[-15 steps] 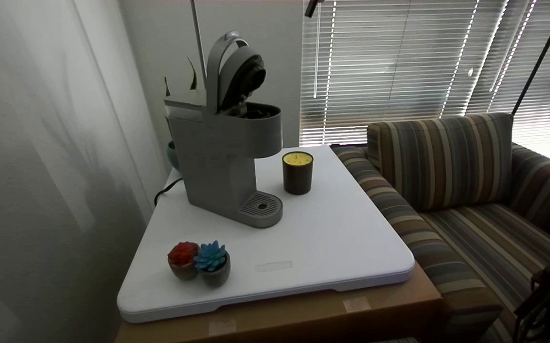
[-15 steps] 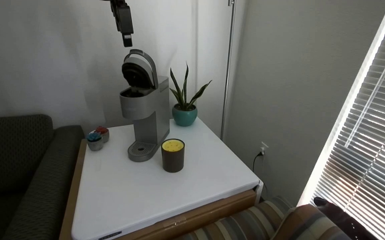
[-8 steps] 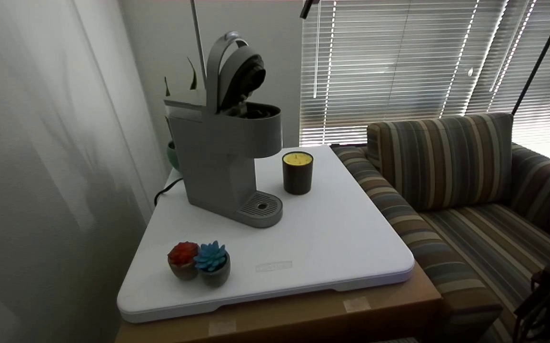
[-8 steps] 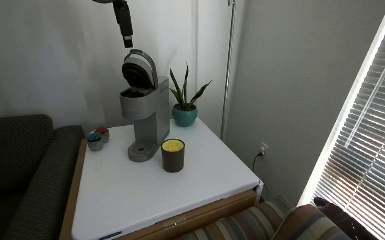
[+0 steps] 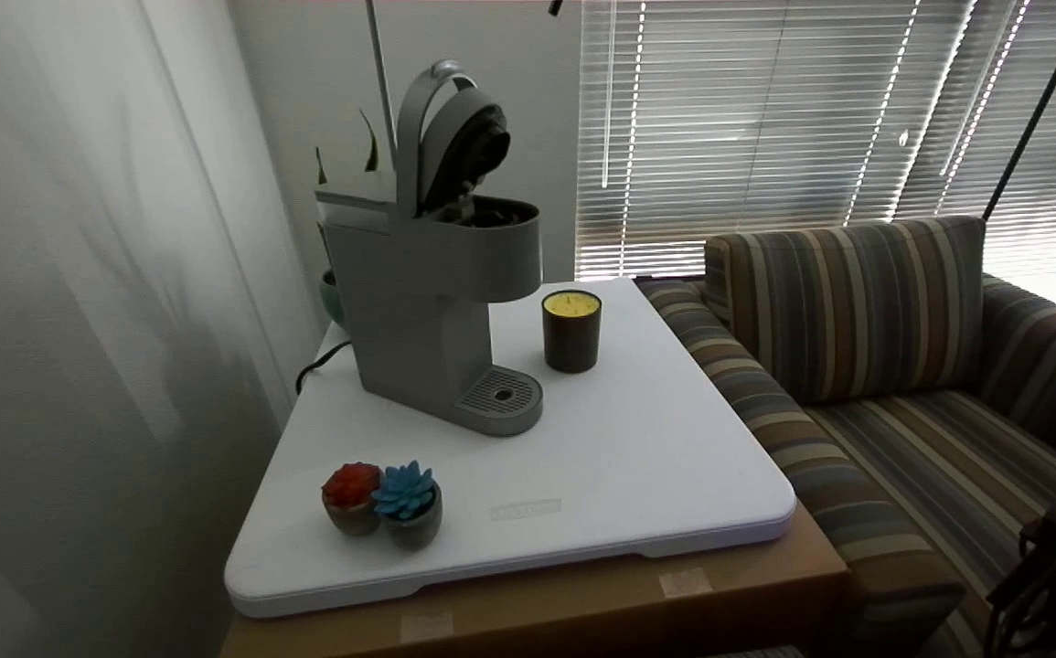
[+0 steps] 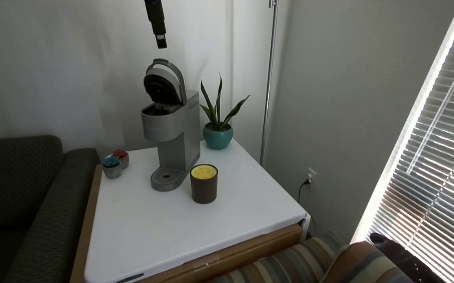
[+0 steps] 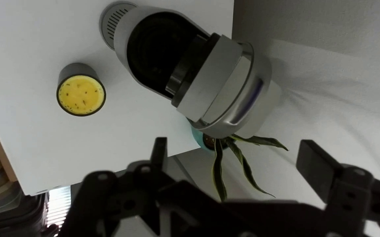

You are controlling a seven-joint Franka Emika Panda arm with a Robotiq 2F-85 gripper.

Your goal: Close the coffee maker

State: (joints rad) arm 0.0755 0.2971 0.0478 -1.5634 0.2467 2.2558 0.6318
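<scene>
The grey coffee maker (image 5: 418, 311) stands on the white table in both exterior views (image 6: 191, 129). Its rounded lid (image 6: 162, 84) is raised, tilted back with the handle arch up, and the dark pod chamber is exposed. In the wrist view the lid (image 7: 211, 79) and open chamber show from above. My gripper (image 7: 236, 152) is open in the wrist view, with nothing between its fingers. In an exterior view the gripper (image 6: 161, 41) hangs a little above the raised lid, apart from it. Elsewhere only a dark tip of it (image 5: 555, 7) shows at the top edge.
A dark candle jar (image 6: 204, 188) with a yellow top stands beside the drip base. A teal-potted plant (image 6: 217, 135) is behind the machine. Two small potted succulents (image 5: 381, 507) sit near the table's edge (image 5: 509, 576). Walls, a lamp pole (image 6: 269, 86) and a striped armchair (image 5: 857, 311) surround it.
The gripper has moved sideways and slightly up above the lid, rightward in one exterior picture and leftward in another. The coffee maker and its lid have not moved.
</scene>
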